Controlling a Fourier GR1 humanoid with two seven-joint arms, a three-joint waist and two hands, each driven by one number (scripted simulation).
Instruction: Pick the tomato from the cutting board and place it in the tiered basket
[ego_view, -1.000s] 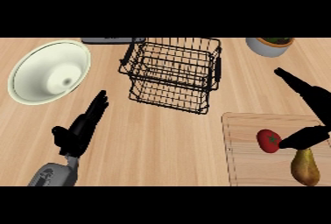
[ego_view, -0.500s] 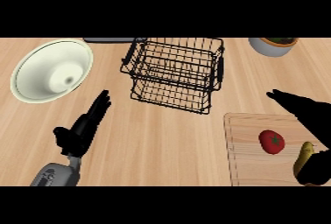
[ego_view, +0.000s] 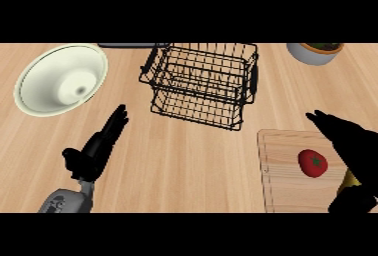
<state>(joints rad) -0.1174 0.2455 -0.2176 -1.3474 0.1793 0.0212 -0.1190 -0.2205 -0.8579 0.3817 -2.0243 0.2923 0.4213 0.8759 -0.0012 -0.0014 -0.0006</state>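
On cutting board (ego_view: 284, 172): tomato (ego_view: 313, 163) still unlifted | right robot hand (ego_view: 353, 145) has moved up beside it, fingers spread wide, holding nothing | tiered basket (ego_view: 201, 82) awaits | I grasp next.

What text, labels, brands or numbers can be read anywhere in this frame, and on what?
None. No readable text shows on the tomato, cutting board, basket, plate, or the pot at the top right. The left hand and right hand carry no markings either.
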